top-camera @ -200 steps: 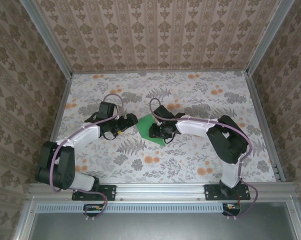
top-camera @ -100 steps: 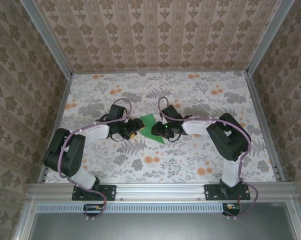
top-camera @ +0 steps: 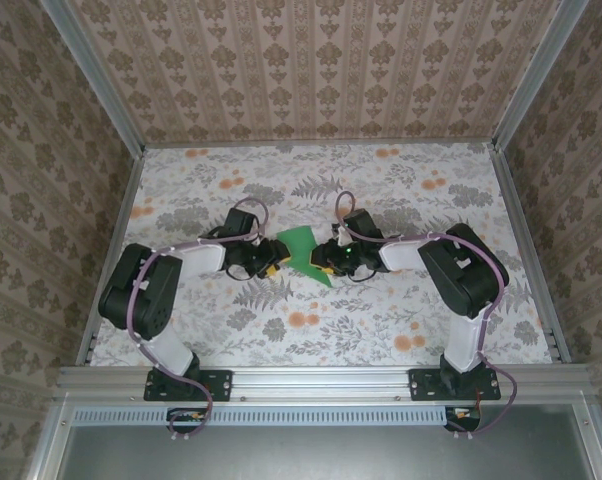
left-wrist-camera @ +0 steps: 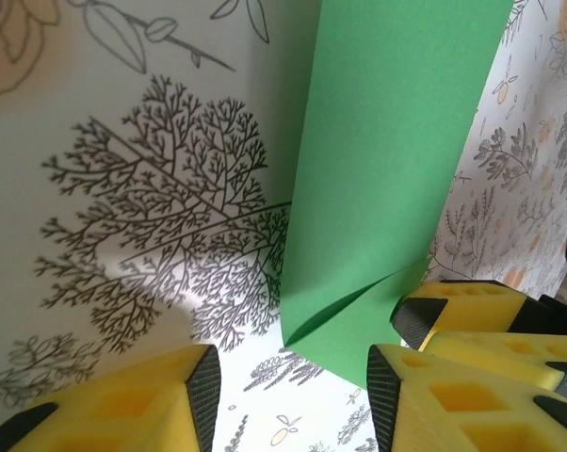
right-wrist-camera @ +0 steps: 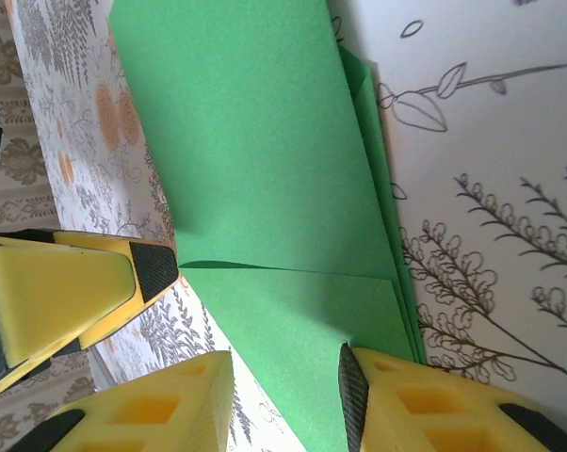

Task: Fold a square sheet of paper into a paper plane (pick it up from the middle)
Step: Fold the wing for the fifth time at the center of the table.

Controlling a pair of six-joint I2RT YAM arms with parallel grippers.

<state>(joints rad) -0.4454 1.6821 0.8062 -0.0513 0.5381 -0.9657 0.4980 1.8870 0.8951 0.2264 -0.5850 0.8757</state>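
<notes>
left gripper [left-wrist-camera: 288, 381]: jaws half apart, straddling the sheet's corner, nothing clamped
square sheet of paper [top-camera: 299, 248]: on the table [top-camera: 381, 320] between both grippers, partly folded, one flap raised
right gripper [right-wrist-camera: 285, 391]: jaws half apart over the folded layers, no pinch seen
step: early fold, probably
next: pinch the flap edge, align, then crease

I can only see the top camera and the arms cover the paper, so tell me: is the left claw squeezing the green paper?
Observer: Not squeezing. In the left wrist view the left claw has its pads apart, with the folded end of the square sheet of paper showing in the gap.
Operator: Is it really folded?
Observer: Yes. The right wrist view shows a crease across it and layers stacked along one edge.
Operator: What about the right claw?
Observer: Its pads stand apart too, with green paper between them.
</notes>
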